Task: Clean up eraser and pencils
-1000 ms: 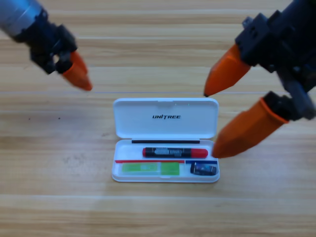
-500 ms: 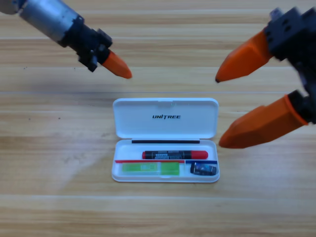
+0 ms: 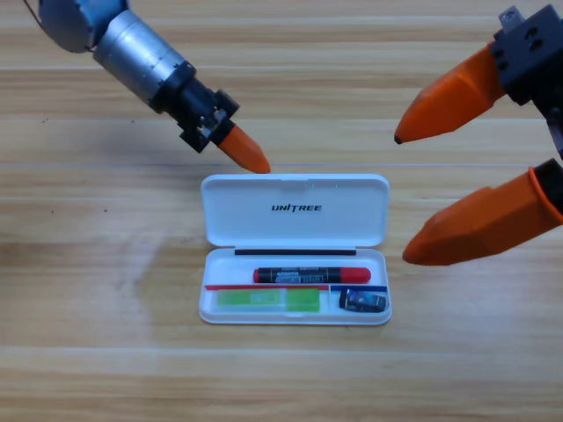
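The white case [image 3: 224, 211] lies open at the table's middle, its lid flat toward the back. The marker [image 3: 308, 274], black with red ends, rests in the tray's upper slot. In the lower right compartment sits a small dark block, the eraser [image 3: 362, 301]. My left gripper [image 3: 255, 160] is shut, and its orange tip is at the lid's back edge, left of centre. My right gripper [image 3: 402, 198] hangs open to the right of the case, holding nothing.
A flat green piece [image 3: 268, 300] fills the tray's lower left compartment. The left arm [image 3: 141, 54] slants in from the upper left corner. Bare wooden table [image 3: 106, 352] surrounds the case.
My left gripper has swung down and to the right, from the far left to the lid's back edge. My right gripper has drawn back to the right, away from the case.
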Controlling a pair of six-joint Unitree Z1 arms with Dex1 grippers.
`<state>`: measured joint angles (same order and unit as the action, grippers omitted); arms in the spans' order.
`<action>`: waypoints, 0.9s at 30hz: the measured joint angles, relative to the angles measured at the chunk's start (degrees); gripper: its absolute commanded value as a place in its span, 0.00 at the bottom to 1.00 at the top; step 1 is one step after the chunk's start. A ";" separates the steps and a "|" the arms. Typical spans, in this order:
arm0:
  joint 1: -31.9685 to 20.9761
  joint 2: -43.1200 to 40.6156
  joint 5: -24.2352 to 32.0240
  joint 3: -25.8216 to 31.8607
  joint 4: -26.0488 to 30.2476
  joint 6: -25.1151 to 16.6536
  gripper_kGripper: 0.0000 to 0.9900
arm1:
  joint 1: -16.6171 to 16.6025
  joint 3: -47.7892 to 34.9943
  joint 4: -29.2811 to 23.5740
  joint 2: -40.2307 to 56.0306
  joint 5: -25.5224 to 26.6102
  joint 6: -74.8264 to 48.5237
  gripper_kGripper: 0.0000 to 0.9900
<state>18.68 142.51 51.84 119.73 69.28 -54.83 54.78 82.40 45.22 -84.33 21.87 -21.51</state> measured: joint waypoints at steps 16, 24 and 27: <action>5.97 -3.32 -0.97 -5.08 0.65 -0.79 0.00 | 0.00 -0.12 -0.29 0.25 0.00 0.01 1.00; 6.99 -3.38 -4.03 -8.10 0.54 -1.63 0.00 | 0.00 -0.21 -0.46 0.25 0.00 0.17 1.00; 7.14 -3.82 -5.26 -8.70 0.29 -1.63 0.00 | 0.00 -0.21 -0.48 0.25 0.02 0.21 1.00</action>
<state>25.82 138.69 46.58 111.03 69.57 -56.46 54.78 82.18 44.74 -84.08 21.89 -21.30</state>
